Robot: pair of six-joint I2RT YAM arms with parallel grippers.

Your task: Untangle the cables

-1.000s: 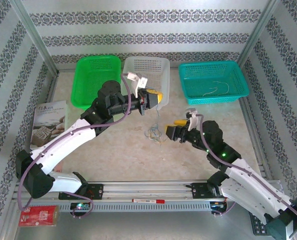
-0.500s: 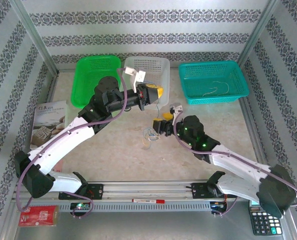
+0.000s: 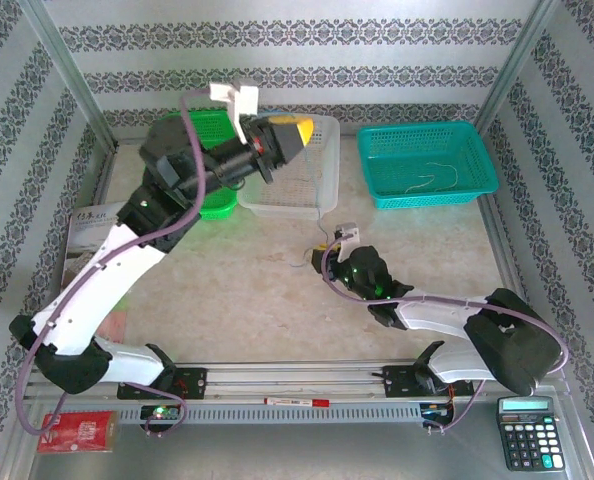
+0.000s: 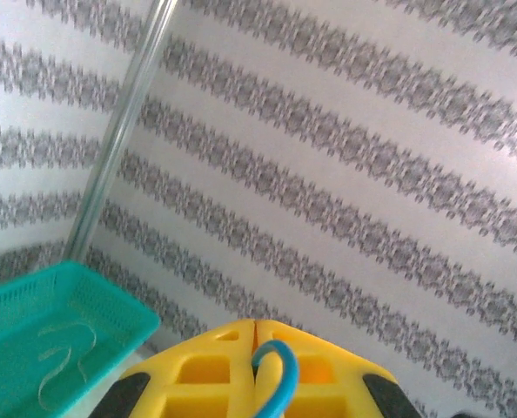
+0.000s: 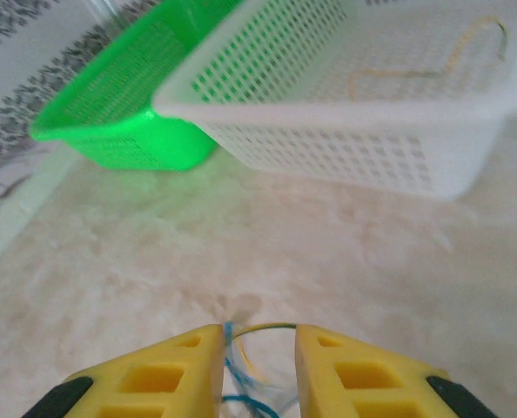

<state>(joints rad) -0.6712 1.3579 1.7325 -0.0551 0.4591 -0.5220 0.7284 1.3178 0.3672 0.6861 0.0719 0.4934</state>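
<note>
Aloft, left pincer (image 4: 255,327) clenched on smooth blue wire (image 4: 272,346), right pincer (image 5: 258,338) parted around wispy cables (image 5: 234,361).

Thin curly cables (image 5: 234,370), blue-green wisps inside right pincer (image 5: 257,338), blue strand (image 4: 273,346) clamped in left pincer (image 4: 255,324)

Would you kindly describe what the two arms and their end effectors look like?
The left arm and right arm have white shells with black joints; a purple cable runs along each. The left end effector and right end effector are paired yellow wedges with recessed pockets, black-based.
</note>
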